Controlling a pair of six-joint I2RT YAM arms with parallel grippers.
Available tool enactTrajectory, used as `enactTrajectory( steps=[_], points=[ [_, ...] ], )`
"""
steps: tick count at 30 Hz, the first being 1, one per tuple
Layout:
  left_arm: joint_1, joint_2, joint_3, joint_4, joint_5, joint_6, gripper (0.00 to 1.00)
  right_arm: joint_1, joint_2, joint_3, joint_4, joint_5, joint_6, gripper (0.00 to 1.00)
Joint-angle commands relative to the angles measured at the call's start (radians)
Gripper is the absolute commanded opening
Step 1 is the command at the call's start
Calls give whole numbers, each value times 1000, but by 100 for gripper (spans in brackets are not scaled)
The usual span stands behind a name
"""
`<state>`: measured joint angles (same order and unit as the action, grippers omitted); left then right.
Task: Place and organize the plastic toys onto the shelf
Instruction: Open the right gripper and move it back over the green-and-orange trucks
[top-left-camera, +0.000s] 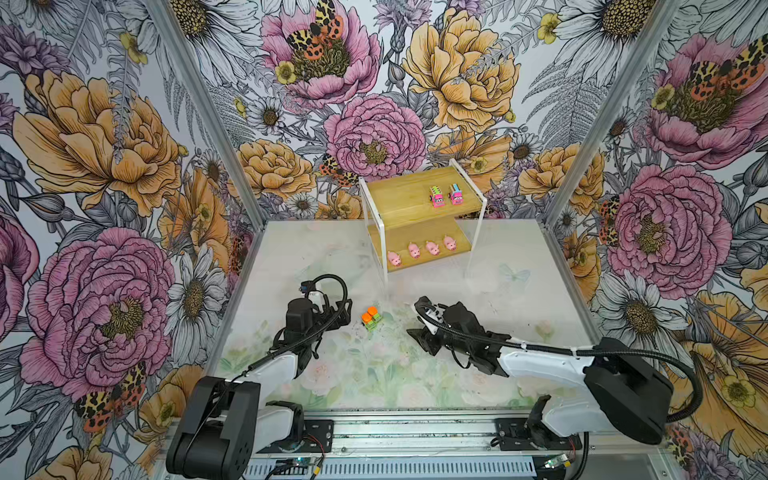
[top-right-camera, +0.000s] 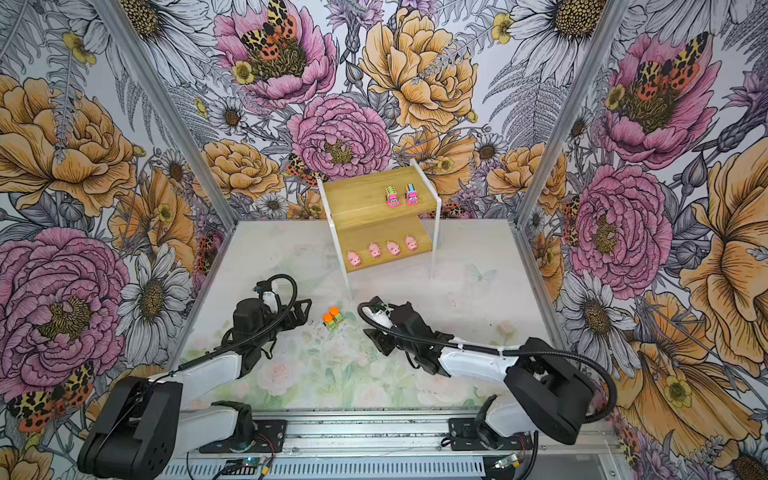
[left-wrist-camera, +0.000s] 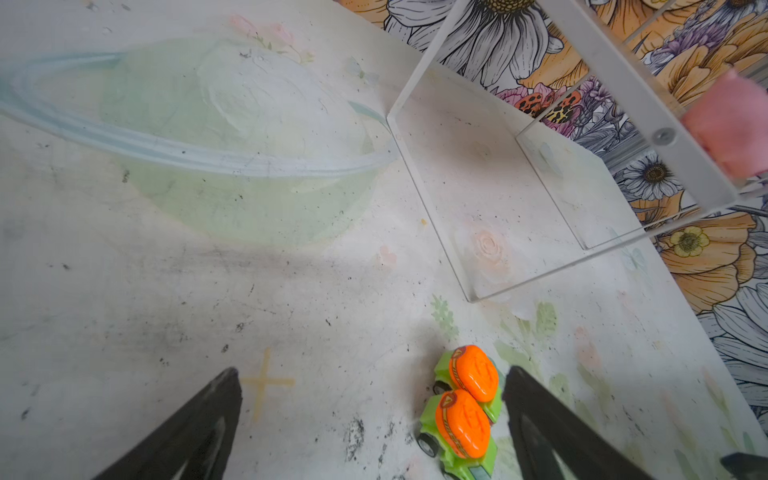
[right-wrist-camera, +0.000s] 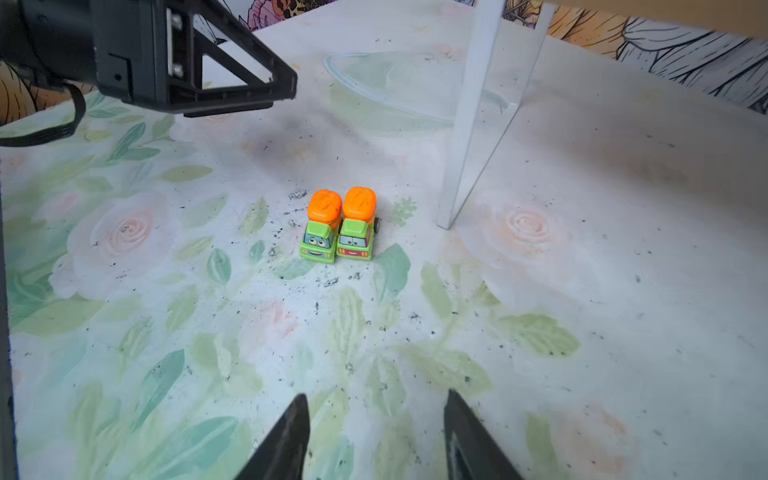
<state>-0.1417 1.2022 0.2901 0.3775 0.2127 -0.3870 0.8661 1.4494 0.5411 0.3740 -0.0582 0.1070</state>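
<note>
Two orange-and-green trucks (top-left-camera: 371, 319) (top-right-camera: 333, 318) stand side by side on the table between my grippers. My left gripper (top-left-camera: 347, 318) (left-wrist-camera: 372, 372) hovers just left of them, open; in the left wrist view the trucks (left-wrist-camera: 465, 411) lie close to one finger. My right gripper (top-left-camera: 415, 336) (right-wrist-camera: 376, 397) is open and empty, facing the trucks (right-wrist-camera: 338, 226) from a short distance. The shelf (top-left-camera: 399, 195) (top-right-camera: 357, 195) stands behind. Two pink trucks (top-left-camera: 445, 195) sit on its upper board and several pink pigs (top-left-camera: 423, 249) line its lower board.
The shelf's white front leg (right-wrist-camera: 469, 124) stands on the table just behind the trucks. The floral side walls (top-left-camera: 232, 174) close in the table on both sides. The left gripper's body (right-wrist-camera: 187, 62) shows raised above the table in the right wrist view.
</note>
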Motion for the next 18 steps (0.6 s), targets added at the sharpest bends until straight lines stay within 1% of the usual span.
enactTrajectory(
  steps=[1,5,9,18],
  points=[
    [23,5,15,13,35,-12,99,50,103,32,327,54,53,52],
    [48,8,7,32,58,-29,99,106,256,73,431,86,52,52],
    [56,12,4,38,68,-33,99,126,365,118,481,99,76,52],
    [58,18,6,40,75,-32,99,132,468,213,464,96,109,52]
  ],
)
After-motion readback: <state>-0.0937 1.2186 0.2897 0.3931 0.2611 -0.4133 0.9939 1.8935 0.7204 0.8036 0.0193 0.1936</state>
